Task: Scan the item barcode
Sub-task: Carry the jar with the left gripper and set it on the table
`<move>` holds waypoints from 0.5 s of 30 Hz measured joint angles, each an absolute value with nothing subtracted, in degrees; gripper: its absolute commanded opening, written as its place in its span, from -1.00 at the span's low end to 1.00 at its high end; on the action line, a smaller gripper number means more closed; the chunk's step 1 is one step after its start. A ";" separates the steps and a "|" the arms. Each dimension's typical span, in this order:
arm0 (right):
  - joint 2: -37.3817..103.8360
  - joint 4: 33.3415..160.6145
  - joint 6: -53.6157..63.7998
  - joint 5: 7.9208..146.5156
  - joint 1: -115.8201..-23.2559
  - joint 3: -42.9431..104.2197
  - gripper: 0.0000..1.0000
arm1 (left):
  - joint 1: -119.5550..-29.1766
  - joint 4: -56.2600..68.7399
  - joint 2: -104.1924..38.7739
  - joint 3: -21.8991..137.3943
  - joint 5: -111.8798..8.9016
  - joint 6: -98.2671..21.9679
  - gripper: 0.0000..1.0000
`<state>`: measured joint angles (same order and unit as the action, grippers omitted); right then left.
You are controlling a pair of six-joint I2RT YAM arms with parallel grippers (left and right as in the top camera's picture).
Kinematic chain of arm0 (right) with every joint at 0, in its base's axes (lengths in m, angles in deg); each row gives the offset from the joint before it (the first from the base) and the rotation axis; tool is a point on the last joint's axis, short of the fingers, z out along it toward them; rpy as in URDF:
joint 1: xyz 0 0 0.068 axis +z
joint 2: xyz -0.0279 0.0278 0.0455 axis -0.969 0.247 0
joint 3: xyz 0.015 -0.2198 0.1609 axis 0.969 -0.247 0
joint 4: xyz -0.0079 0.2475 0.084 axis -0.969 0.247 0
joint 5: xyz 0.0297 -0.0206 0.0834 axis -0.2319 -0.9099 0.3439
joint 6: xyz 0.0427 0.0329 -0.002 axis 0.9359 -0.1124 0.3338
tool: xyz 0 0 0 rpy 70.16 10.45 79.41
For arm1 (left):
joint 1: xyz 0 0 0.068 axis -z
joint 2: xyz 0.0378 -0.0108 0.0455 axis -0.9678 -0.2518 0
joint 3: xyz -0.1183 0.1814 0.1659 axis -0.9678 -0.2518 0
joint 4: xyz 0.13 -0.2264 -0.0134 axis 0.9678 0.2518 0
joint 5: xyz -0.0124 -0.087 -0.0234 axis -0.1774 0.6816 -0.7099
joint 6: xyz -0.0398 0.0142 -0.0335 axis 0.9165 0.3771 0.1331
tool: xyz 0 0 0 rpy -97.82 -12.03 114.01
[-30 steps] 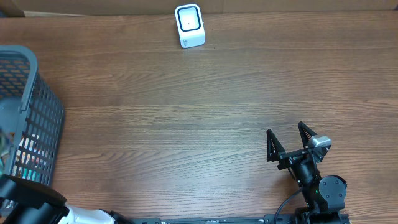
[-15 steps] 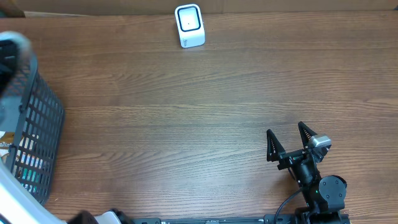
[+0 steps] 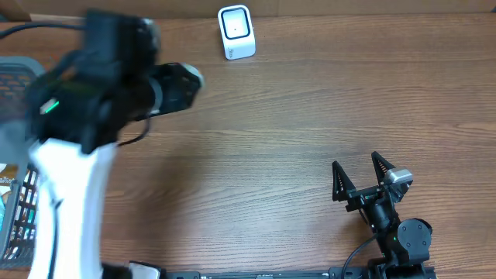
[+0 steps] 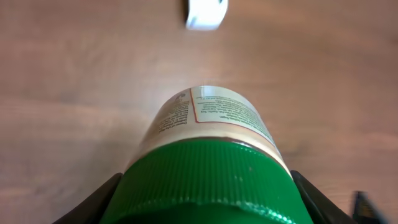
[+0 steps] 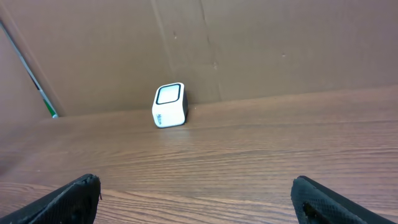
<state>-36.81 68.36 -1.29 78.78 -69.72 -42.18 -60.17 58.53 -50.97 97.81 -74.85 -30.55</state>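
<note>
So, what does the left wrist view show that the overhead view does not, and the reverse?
Left wrist only: a jar with a green lid and printed label, gripped in the left claw. Overhead only: the grey basket and the right claw, open and empty. Both: the white scanner on the wooden table.

Place: a robot test bench set up like a shop checkout.
Scanner: a white barcode scanner (image 3: 236, 32) stands well ahead of the right gripper (image 3: 355, 160), at the far edge.
Basket: a grey mesh basket (image 3: 19, 66) sits far to that gripper's left.
Backdrop: a brown cardboard wall (image 5: 249, 43) rises behind the scanner.
Surface: a wood-grain table (image 3: 271, 116).
</note>
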 measured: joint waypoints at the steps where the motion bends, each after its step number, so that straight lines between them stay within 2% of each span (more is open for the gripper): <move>1: -36.81 68.36 -1.27 78.78 -69.72 -42.18 1.00 | -58.97 58.71 -52.74 97.31 -75.84 -29.64 -0.80; 11: -36.81 68.33 -1.29 78.80 -69.72 -42.18 1.00 | -51.67 53.05 -74.53 94.20 -78.94 -22.97 -0.85; 15: -36.81 68.36 -1.29 78.80 -69.72 -42.18 1.00 | -50.14 55.71 -83.08 93.81 -78.09 -21.35 -0.91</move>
